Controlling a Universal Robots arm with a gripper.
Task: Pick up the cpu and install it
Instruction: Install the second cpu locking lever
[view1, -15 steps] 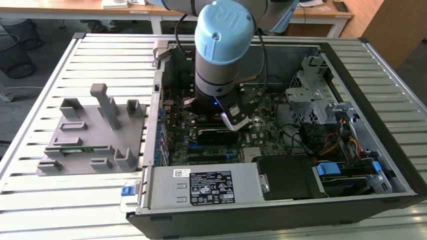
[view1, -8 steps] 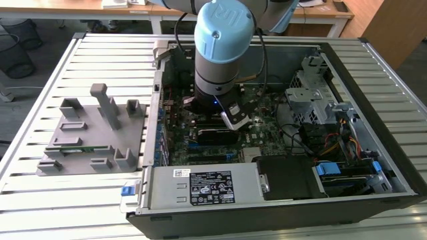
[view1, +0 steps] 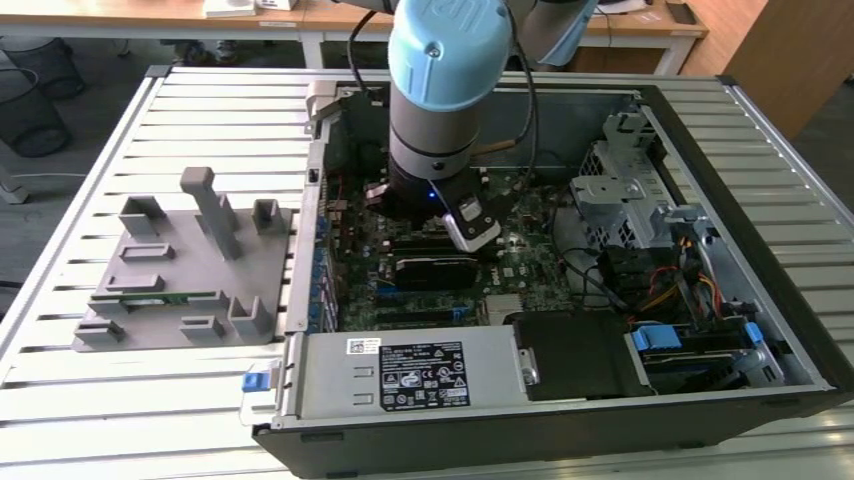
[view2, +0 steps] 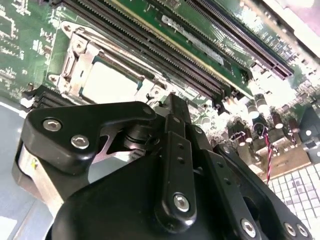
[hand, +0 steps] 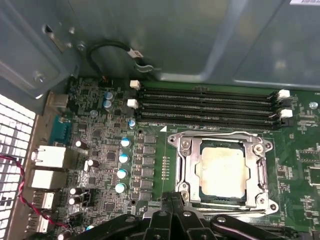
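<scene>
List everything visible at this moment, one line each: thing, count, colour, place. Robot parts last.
Small square cpu with silver-white metal top: one, silver-white, lying in the socket frame on the motherboard; also in the second wrist view.
Metal socket frame: one, silver, around the cpu.
Green motherboard: one, green, on the case floor.
Long black memory slots: four, black with white clips, beside the socket.
Open black computer case: one, black, on the slatted table.
Grey power supply box: one, grey, at the case's near edge.
Grey parts fixture: one, grey, at the exterior view's left of the case.
Slatted white table: one, white.
Robot arm: one, blue and grey, reaching into the case.
Gripper: one, black, close above the socket's edge.
</scene>
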